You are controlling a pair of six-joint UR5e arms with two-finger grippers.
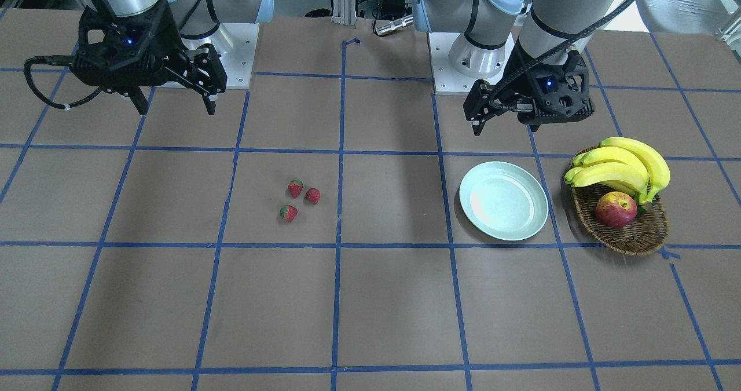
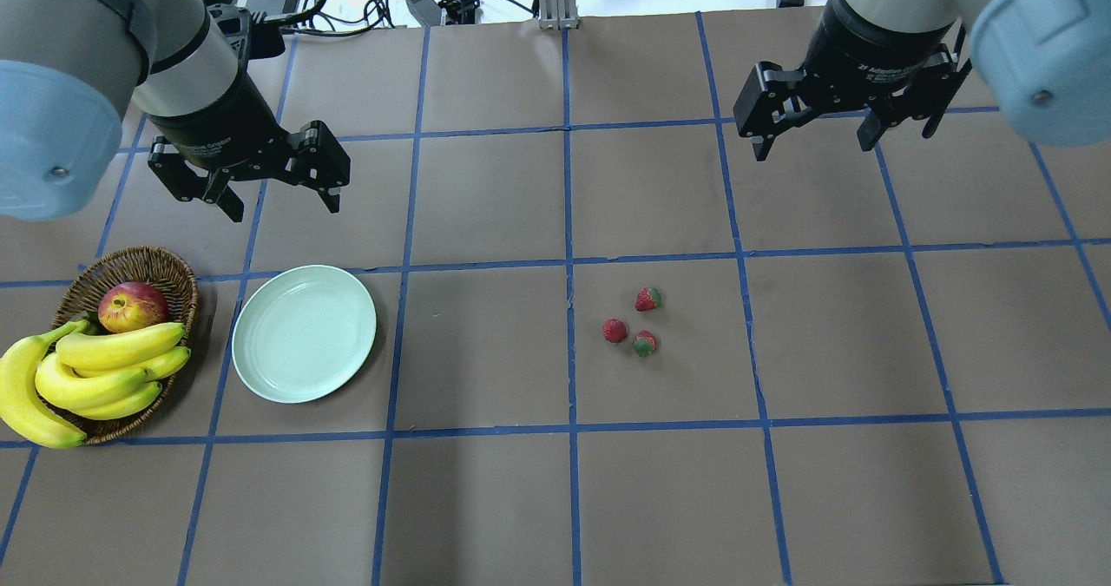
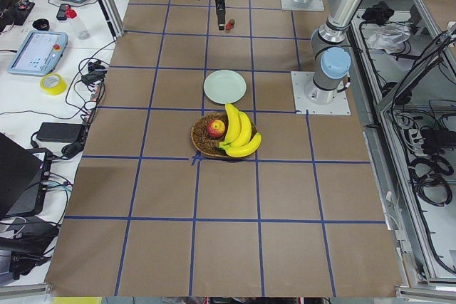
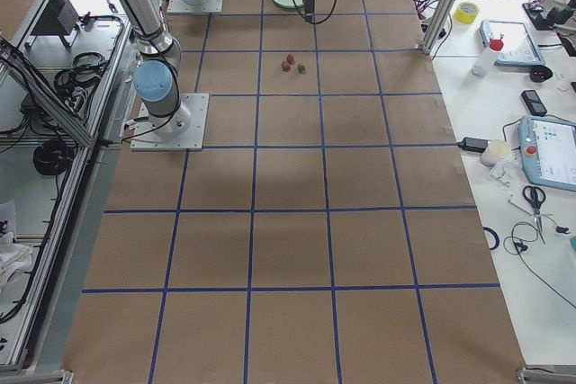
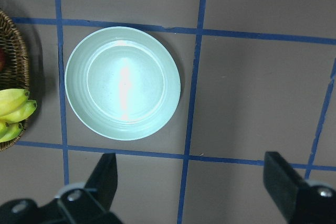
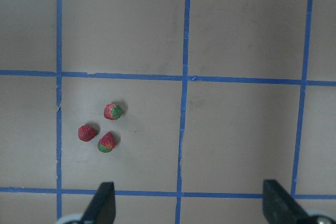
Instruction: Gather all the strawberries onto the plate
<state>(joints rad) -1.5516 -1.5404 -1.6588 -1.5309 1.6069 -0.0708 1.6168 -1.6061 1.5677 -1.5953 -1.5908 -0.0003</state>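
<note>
Right of brown table (image 2: 486, 499) centre: three red dimpled strawberries (image 2: 614, 331) in close triangle, lying on sides, green tops pointing different ways. Round glossy pale-mint plate (image 2: 304, 332) well apart, beside wicker basket (image 2: 130, 260). Hovering, both spread: left tool (image 2: 285, 208), right tool (image 2: 814, 149).

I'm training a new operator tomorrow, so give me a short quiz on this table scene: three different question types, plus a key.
1. How many strawberries lie on the table?
2. True or false: the plate already holds a strawberry.
3. What is in the basket? A) bananas and an apple B) strawberries C) nothing

Key: 1) three; 2) false, it is empty; 3) A.
</note>
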